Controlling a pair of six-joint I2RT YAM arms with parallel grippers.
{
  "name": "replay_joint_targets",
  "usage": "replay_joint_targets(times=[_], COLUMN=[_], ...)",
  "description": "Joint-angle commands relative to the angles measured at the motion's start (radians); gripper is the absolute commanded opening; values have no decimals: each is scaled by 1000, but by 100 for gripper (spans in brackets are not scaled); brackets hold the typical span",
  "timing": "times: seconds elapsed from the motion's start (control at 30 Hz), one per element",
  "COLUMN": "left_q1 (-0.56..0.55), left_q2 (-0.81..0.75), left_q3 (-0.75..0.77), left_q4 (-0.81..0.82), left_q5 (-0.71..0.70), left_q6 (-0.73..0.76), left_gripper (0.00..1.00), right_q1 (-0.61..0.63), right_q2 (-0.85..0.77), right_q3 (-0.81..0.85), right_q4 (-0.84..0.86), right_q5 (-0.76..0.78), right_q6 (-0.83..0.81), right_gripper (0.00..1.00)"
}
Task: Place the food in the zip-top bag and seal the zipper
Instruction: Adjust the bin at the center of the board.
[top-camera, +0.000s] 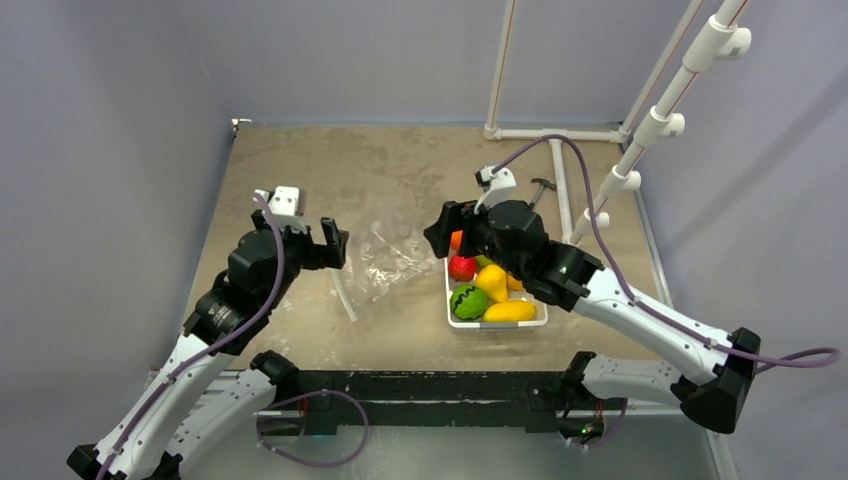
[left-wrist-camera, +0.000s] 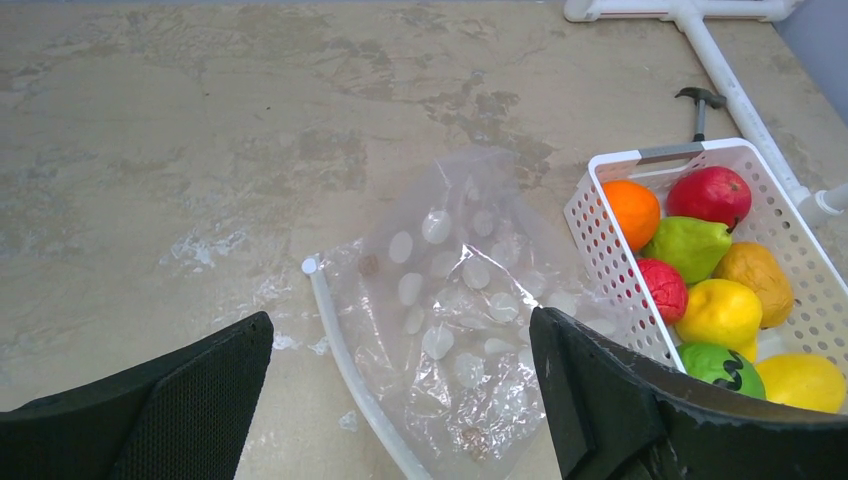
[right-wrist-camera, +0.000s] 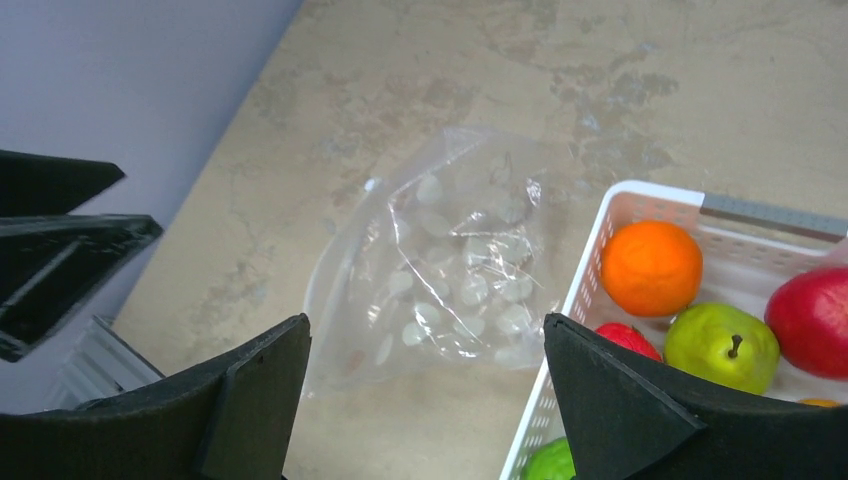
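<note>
Left gripper (top-camera: 330, 243): jaws spread wide, empty, over the crinkly clear plastic zip-top bag (top-camera: 385, 258), which lies flat on the tan table (top-camera: 300, 160). Its thin pale zipper strip (left-wrist-camera: 345, 360) runs along its left edge. Right gripper (top-camera: 447, 228): likewise released, empty, above the white slotted plastic basket (top-camera: 497, 323) just beside the bag. The small plastic toy fruits (left-wrist-camera: 722, 312) sit in that basket.

- Zip-top bag (top-camera: 388, 255): clear and crinkled, lying flat on the table (top-camera: 400, 160) between the two arms.
- Zipper (top-camera: 345, 298): pale strip along the bag's near-left edge.
- Left gripper (top-camera: 325, 248): just left of the bag.
- Right gripper (top-camera: 450, 232): over the far-left corner of the basket (top-camera: 470, 323).
- Food (top-camera: 492, 283): red, striped green, yellow and orange pieces, all in the white basket.
</note>
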Motion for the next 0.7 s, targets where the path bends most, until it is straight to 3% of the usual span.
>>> replay_joint_targets(times=[0.0, 0.67], left_q1=[-3, -3], left_q2=[1, -31], left_q3=[6, 4], left_q4=[7, 4], left_q5=[-30, -46], left_q6=[-12, -20], left_gripper=[98, 97], right_q1=[5, 20], right_q2=[27, 267], right_q3=[35, -41], right_q4=[-23, -70], right_q5=[13, 141], right_q6=[19, 187], right_gripper=[87, 60])
